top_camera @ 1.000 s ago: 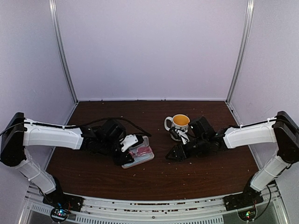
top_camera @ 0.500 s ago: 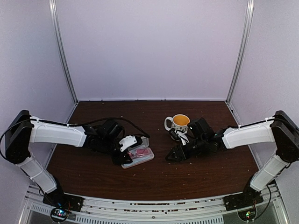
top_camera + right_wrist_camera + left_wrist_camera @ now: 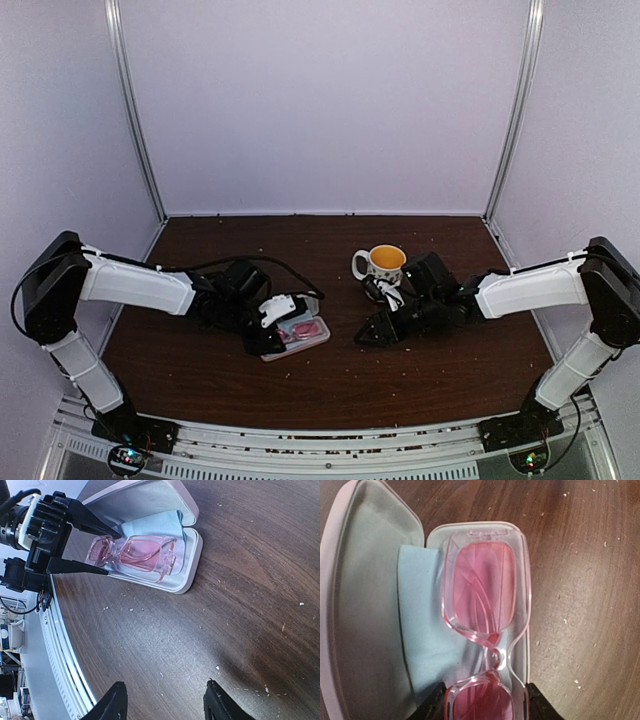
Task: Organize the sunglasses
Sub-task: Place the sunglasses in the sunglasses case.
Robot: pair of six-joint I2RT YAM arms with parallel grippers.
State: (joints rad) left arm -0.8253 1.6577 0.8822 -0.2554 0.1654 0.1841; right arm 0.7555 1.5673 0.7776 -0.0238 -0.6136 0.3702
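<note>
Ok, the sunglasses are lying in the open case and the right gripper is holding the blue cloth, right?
Not the cloth part. The right wrist view shows the right gripper open and empty; the blue cloth lies in the case under the sunglasses.

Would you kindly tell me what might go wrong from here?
1. The left pincer holds the sunglasses by one lens end only, so they may twist or land askew in the open case on release.
2. The light blue cloth lies loose under the frame, which might stop the lid closing.
3. The mug stands close beside the right arm; a swing could knock it.
</note>
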